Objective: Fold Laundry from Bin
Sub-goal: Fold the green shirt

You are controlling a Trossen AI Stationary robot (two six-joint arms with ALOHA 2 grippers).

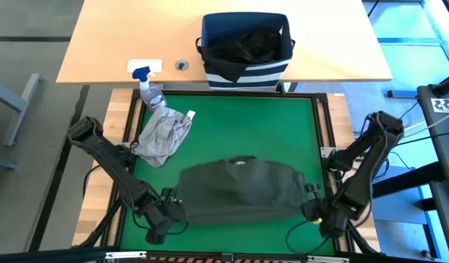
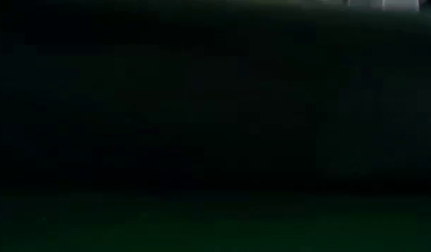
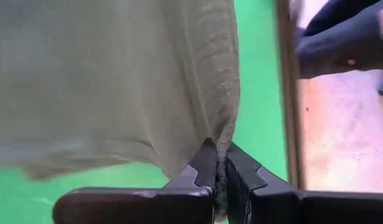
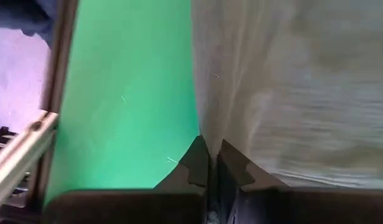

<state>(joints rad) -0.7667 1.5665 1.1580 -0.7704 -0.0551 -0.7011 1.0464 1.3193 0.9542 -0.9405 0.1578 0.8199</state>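
Both grippers are clenched on the dark olive green garment (image 1: 242, 191) spread across the green mat (image 1: 282, 124): the left gripper (image 3: 220, 180) pinches its near left corner, the right gripper (image 4: 212, 171) its near right corner. Farther back lies the light grey garment (image 1: 163, 135); beyond it, the bin (image 1: 246, 67) holds black cloth (image 1: 250, 44).

The low view is almost wholly dark, showing nothing recognisable. The bin (image 1: 244, 71) conceals most of its black contents, and the olive garment (image 3: 110, 81) runs past both wrist views' edges.
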